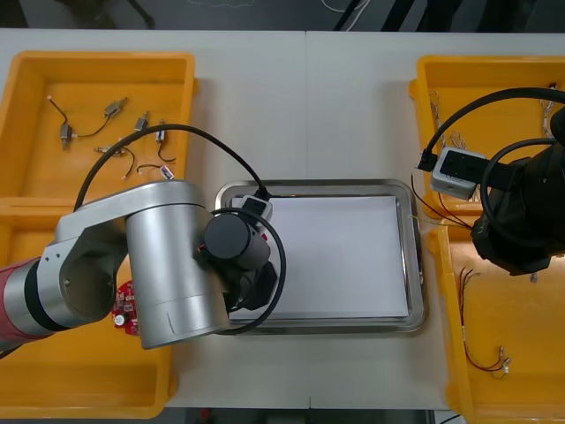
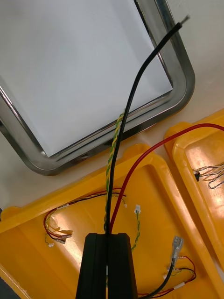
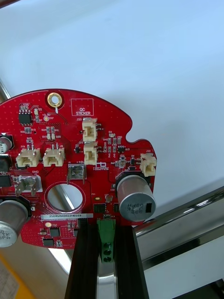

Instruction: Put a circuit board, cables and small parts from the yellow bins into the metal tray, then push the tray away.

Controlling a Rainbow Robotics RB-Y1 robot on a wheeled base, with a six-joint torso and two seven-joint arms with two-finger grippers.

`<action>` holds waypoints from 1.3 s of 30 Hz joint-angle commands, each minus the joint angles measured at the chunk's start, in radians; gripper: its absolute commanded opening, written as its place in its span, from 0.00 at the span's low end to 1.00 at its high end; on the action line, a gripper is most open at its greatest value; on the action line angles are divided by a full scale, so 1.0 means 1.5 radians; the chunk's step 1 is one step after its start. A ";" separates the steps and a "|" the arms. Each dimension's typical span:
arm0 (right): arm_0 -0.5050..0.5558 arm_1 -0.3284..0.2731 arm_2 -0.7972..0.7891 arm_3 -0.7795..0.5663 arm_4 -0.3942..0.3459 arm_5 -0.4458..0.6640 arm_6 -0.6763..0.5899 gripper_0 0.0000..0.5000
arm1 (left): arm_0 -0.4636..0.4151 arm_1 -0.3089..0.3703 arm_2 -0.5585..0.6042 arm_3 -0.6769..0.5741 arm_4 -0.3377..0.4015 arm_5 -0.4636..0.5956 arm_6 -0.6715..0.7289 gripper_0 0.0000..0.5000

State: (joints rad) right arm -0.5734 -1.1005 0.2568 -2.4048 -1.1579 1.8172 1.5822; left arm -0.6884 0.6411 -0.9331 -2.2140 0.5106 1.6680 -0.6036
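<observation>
The left arm (image 1: 168, 265), its big silver link closest under the camera, stretches from the near left yellow bin (image 1: 53, 389) across the left rim of the metal tray (image 1: 417, 265), with the wrist bent down. The left gripper (image 3: 106, 225) is narrowly closed on the round red circuit board (image 3: 70, 159). Its black fingers pinch the green connector block (image 3: 106, 240) at the board's edge. The board hangs over the tray's white inside, just past the rim, showing cream sockets and silver capacitors. The right arm (image 1: 521, 221) is bent over the right-hand bins. The right gripper (image 2: 107, 238), fingers pressed nearly together, clamps a black cable (image 2: 135, 93), a red cable (image 2: 154, 149) and a twisted yellow-and-green cable (image 2: 112, 149) above the near right bin (image 2: 154, 187).
</observation>
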 commanded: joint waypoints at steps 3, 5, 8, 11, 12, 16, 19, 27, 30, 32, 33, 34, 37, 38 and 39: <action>-0.019 -0.015 0.008 -0.007 -0.003 0.004 -0.017 0.00 | -0.026 -0.038 -0.048 0.003 -0.023 -0.038 0.117 0.00; -0.019 -0.014 0.008 -0.006 -0.003 0.004 -0.017 0.00 | -0.026 -0.041 -0.064 0.003 -0.031 -0.038 0.121 0.00; -0.018 -0.014 0.008 -0.007 -0.003 0.004 -0.017 0.00 | -0.026 -0.042 -0.085 0.008 -0.044 -0.045 0.126 0.00; -0.019 -0.015 0.008 -0.007 -0.002 0.005 -0.017 0.00 | -0.026 -0.043 -0.101 0.029 -0.047 -0.063 0.133 0.00; -0.019 -0.014 0.008 -0.006 -0.002 0.005 -0.017 0.00 | -0.026 -0.043 -0.104 0.035 -0.048 -0.068 0.134 0.00; -0.019 -0.014 0.008 -0.007 -0.002 0.004 -0.017 0.00 | -0.026 -0.052 -0.116 0.062 -0.053 -0.088 0.143 0.00; -0.019 -0.015 0.008 -0.007 -0.002 0.004 -0.017 0.00 | -0.026 -0.059 -0.120 0.076 -0.054 -0.098 0.150 0.00; -0.018 -0.014 0.008 -0.007 -0.003 0.007 -0.017 0.00 | -0.025 -0.061 -0.147 0.077 -0.067 -0.098 0.166 0.00; -0.019 -0.014 0.008 -0.007 -0.003 0.008 -0.016 0.00 | -0.024 -0.060 -0.153 0.079 -0.070 -0.098 0.169 0.00; -0.018 -0.014 0.008 -0.007 -0.003 0.008 -0.017 0.00 | -0.021 -0.058 -0.153 0.079 -0.071 -0.098 0.171 0.00; -0.018 -0.014 0.008 -0.007 -0.003 0.008 -0.016 0.00 | -0.020 -0.057 -0.153 0.079 -0.072 -0.098 0.171 0.00; -0.019 -0.015 0.008 -0.007 -0.003 0.008 -0.017 0.00 | -0.019 -0.057 -0.153 0.079 -0.073 -0.099 0.171 0.00; -0.019 -0.014 0.008 -0.007 -0.003 0.008 -0.017 0.00 | -0.018 -0.055 -0.153 0.079 -0.074 -0.101 0.172 0.00; -0.019 -0.014 0.008 -0.007 -0.002 0.008 -0.017 0.00 | -0.018 -0.054 -0.153 0.079 -0.076 -0.101 0.174 0.00; -0.019 -0.014 0.008 -0.007 -0.003 0.008 -0.017 0.00 | -0.018 -0.054 -0.153 0.079 -0.077 -0.102 0.175 0.00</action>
State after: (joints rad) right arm -0.5734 -1.1005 0.2568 -2.4048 -1.1579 1.8224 1.5822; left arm -0.6909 0.5772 -1.1510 -2.0871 0.4105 1.5306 -0.4007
